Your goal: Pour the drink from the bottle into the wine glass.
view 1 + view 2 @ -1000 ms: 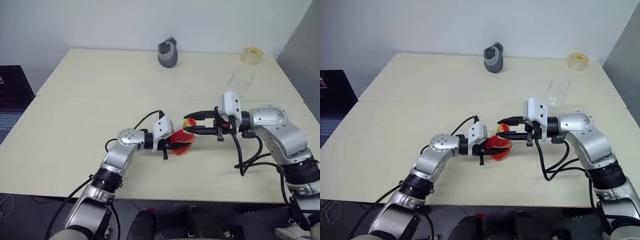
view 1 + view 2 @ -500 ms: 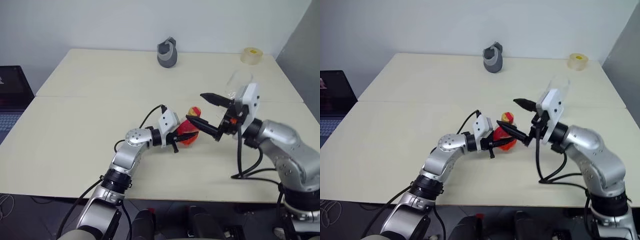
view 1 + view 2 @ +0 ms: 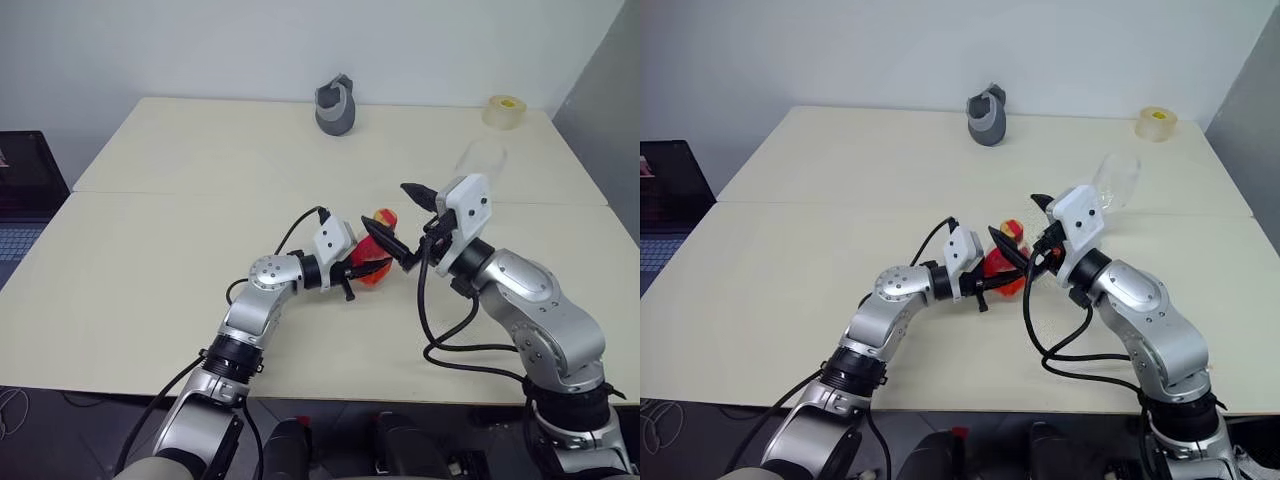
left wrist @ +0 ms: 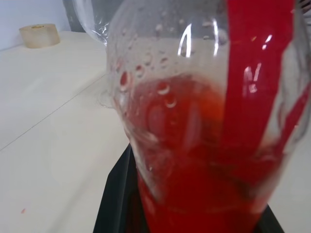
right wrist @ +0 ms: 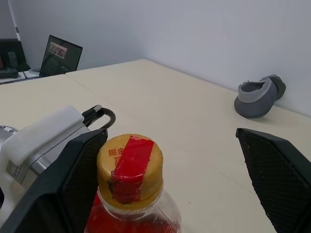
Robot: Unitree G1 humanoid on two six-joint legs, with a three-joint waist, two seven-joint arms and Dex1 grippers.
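Head views: the left gripper clamps the bottle mid-table, near the front edge; the right gripper gapes wide around its cap. The wine glass stands nearer the far right corner, empty.

Left wrist: the drink remains inside.

Right wrist: cap on, so uncapping and pouring remain.

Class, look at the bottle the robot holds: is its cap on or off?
On. The yellow-red cap sits on the neck of the bottle, between the open right gripper's fingers, which do not touch it.

bottle cap: chinese characters, partly taped over, not legible.
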